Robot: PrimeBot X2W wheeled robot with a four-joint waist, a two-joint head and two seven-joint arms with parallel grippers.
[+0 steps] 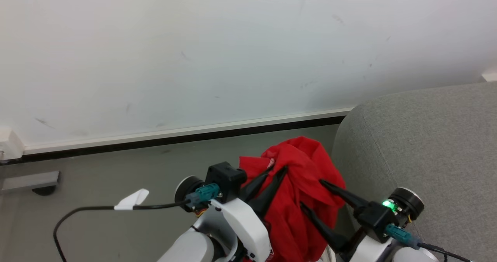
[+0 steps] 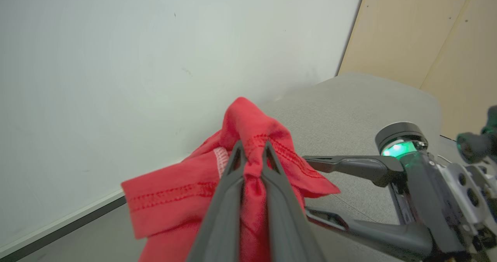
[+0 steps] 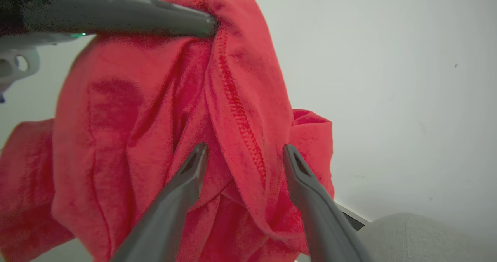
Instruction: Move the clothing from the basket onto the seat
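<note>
So this one's the carrying step, I'd say. The left gripper (image 2: 252, 145) has its fingers pressed together on a bunched fold of the red clothing (image 1: 306, 165), right by a stitched hem, and the rest of the fabric hangs loose below the pinch, up in the air. It's just beside the rounded grey end of the sofa (image 1: 427, 137), between the wall and the robot, not over the cushion yet.

The right gripper (image 1: 310, 192) is spread wide, one finger on either side of a hanging fold. It isn't squeezing anything; I can't tell if the fingers actually touch the cloth or just sit close to it.

Next move, as I read it: close the right gripper on that hanging fold, then let the left fingers part. The right one could then carry the fabric over to the sofa.
</note>
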